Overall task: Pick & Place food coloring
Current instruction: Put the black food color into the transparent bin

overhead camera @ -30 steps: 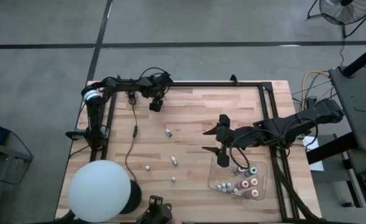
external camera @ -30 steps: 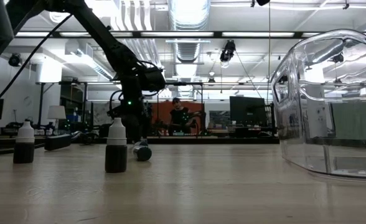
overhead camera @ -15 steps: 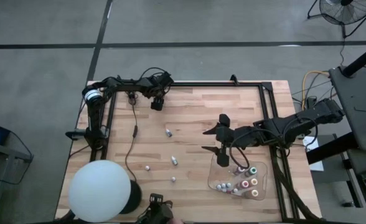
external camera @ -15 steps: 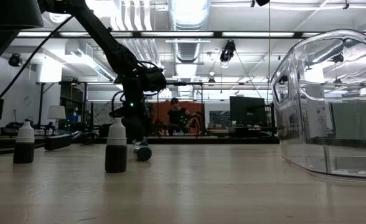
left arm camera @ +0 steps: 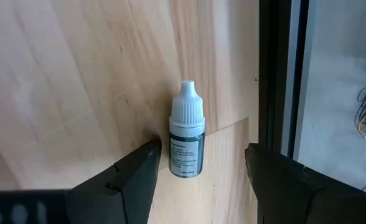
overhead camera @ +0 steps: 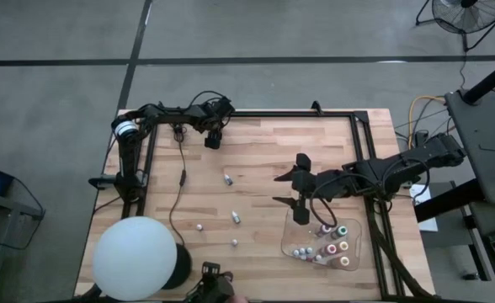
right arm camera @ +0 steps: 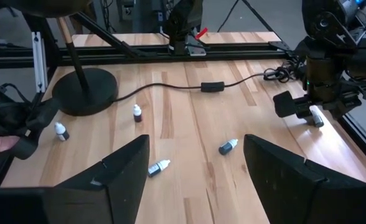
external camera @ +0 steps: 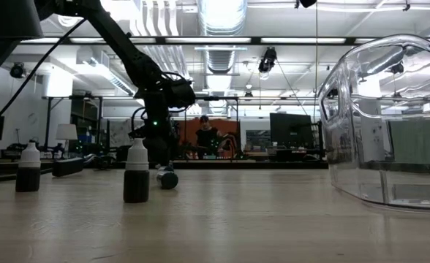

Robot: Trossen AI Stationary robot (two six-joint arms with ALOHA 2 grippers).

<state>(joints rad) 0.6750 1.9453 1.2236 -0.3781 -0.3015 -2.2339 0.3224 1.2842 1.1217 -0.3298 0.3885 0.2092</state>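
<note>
The left gripper (left arm camera: 203,152) hangs over one food coloring bottle (left arm camera: 187,137) near the table (overhead camera: 264,143) edge that is well apart from the tray (overhead camera: 291,244), on the left arm's side. Its two fingers stand wide apart, one on each side of the bottle's base. They do not touch the bottle and hold nothing.

This bottle is small, with a white pointed cap, a dark green body and a label whose print is too small to read. It lies on its side on the wood. Its long axis runs along the dark frame rail (left arm camera: 275,81) just beside it, and the cap end lies farther from the fingers than the base.

The right gripper (overhead camera: 296,188) hangs just beside the tray, on the side toward the table's middle. Its fingers are also spread wide, with nothing between them.

More bottles (overhead camera: 343,247) are inside the clear tray, close together, with caps of several colours.

Four loose bottles lie between the tray and the white ball (overhead camera: 134,257). In the right wrist view, two of them (right arm camera: 61,130) (right arm camera: 137,112) stand upright with white caps and dark bodies. The other two (right arm camera: 159,167) (right arm camera: 228,146) lie on their sides, each with its long axis slanted to the table edge.
</note>
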